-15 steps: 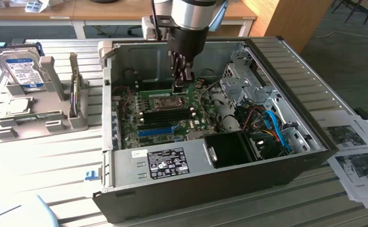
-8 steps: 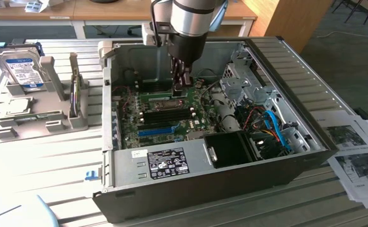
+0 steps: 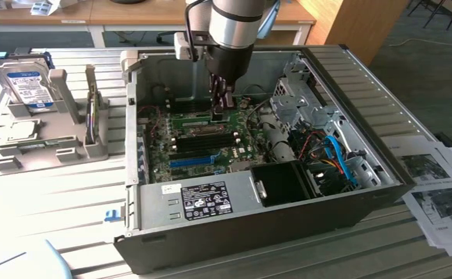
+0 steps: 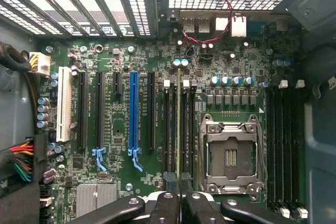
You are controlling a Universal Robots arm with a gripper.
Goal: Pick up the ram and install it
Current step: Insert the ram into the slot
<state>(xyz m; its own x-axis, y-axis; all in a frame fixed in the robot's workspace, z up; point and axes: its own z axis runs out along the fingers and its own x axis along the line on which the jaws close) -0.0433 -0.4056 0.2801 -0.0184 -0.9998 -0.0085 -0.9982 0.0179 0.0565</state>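
My gripper (image 3: 221,110) reaches down into the open computer case (image 3: 381,174), over the green motherboard (image 3: 234,154). In the wrist view the gripper (image 4: 178,184) is shut on the ram (image 4: 178,129). The ram shows edge-on as a thin green strip running straight out from the fingers (image 4: 167,203). It lies along the bank of black memory slots (image 4: 170,129) beside the CPU socket (image 4: 231,156). Whether its lower edge touches a slot cannot be told. The exterior view has those black memory slots (image 3: 203,142) just below the gripper.
A bright blue slot (image 4: 133,114) runs parallel to the memory slots, and a second black bank (image 4: 283,145) lies past the socket. Cables (image 3: 334,160) and a drive cage (image 3: 300,96) crowd the case's right. A hard drive (image 3: 26,87) stands in a grey rack (image 3: 47,145) outside.
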